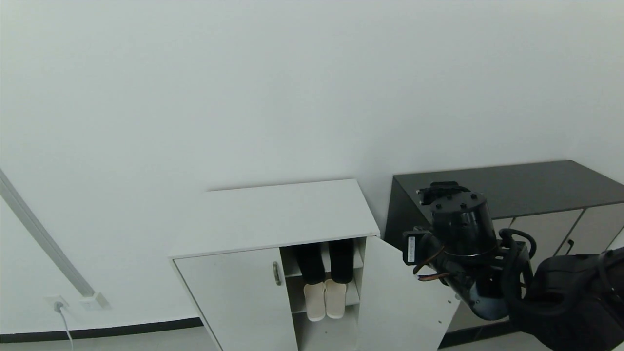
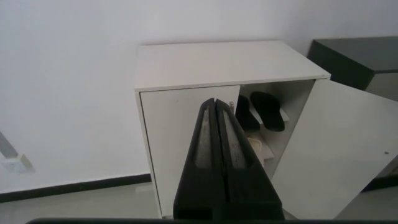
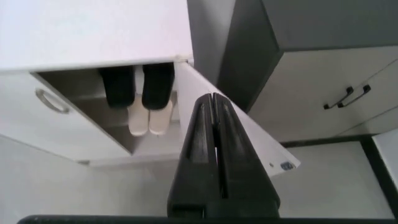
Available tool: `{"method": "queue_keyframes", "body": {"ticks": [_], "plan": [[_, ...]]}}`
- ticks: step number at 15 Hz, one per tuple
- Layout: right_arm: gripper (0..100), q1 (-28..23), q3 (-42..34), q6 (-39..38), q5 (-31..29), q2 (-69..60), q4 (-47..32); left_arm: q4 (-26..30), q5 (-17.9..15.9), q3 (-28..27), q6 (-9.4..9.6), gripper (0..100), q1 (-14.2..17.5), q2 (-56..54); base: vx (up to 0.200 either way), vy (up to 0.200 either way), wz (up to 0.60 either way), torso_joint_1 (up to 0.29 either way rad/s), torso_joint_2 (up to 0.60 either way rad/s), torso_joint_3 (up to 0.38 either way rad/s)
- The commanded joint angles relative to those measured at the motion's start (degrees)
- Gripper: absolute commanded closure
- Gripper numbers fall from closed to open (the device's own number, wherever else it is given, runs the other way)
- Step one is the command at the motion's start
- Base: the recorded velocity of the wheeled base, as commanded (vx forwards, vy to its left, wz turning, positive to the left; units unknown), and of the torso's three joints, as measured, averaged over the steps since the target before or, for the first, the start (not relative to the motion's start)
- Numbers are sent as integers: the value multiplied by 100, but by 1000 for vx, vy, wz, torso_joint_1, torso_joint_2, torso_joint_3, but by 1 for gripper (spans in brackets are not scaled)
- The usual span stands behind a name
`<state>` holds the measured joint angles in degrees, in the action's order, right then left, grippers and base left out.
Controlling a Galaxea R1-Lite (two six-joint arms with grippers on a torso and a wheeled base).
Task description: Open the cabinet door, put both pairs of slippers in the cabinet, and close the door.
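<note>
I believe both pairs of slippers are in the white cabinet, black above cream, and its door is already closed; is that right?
Not quite: the cabinet door stands open, as the head view shows. The black pair does sit above the cream pair inside the white cabinet.

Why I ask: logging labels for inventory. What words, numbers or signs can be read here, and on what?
No text can be read.
White cabinet, open door, black slippers, cream slippers: no print visible.
Small mark near the door's corner: too small to read.
</note>
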<state>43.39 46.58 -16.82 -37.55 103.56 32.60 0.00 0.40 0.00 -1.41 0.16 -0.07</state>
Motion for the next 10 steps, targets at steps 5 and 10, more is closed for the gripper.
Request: {"method": "queue_keyframes", "body": {"ticks": [5, 10], "plan": [[100, -120, 35, 127, 98, 226, 115, 0, 4, 0, 10, 100, 2, 7, -200, 0, 0, 1, 7, 1], [100, -568, 607, 153, 415, 841, 106, 0, 4, 0, 10, 100, 2, 7, 0, 0, 0, 0, 0, 0]]}}
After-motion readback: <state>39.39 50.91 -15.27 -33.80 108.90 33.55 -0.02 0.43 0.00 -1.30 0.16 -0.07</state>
